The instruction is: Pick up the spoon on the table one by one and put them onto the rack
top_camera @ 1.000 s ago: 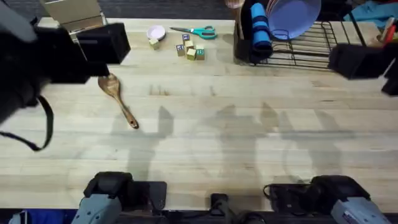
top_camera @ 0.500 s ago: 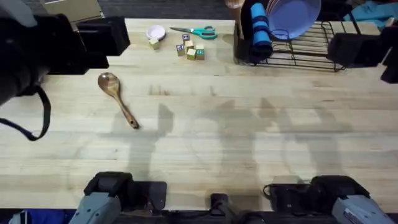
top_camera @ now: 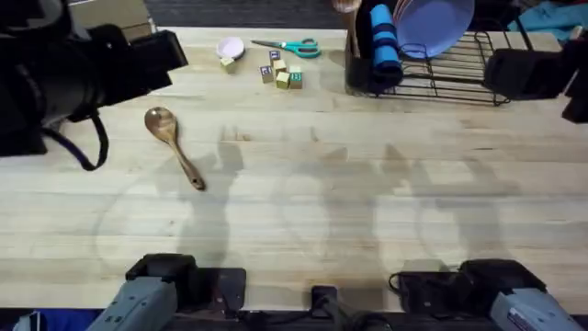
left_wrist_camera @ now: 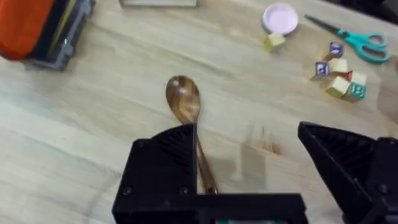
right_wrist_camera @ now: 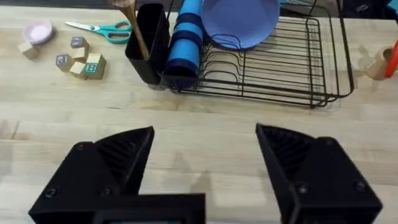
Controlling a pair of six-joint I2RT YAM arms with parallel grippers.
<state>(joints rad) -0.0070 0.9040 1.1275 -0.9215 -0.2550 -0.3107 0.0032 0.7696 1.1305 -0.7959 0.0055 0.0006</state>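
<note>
Right now you are at the approach step: your left gripper (left_wrist_camera: 249, 168) hangs with its black fingers spread wide over the brown wooden spoon (top_camera: 172, 145), which lies flat on the pale butcher-block table (top_camera: 349, 211) toward its left edge, glossy bowl pointing to the far edge, slim handle slanting back toward the near edge. In the left wrist view the handle runs close beside one finger, between the two, so your next move probably calls for descending and closing. Your right gripper (right_wrist_camera: 205, 168) also stands wide open and empty, poised in front of the black wire dish rack (right_wrist_camera: 280, 68) at the far right corner. That rack carries a blue plate (right_wrist_camera: 242, 22), a blue rolled item (right_wrist_camera: 185, 43) and a dark utensil cup (right_wrist_camera: 149, 46) with a wooden handle already in it. Teal-handled scissors (top_camera: 292, 46), small lettered blocks (top_camera: 280, 74) and a little pink dish (top_camera: 230, 47) sit along the far edge, clear of the spoon; nothing blocks your grasp.
</note>
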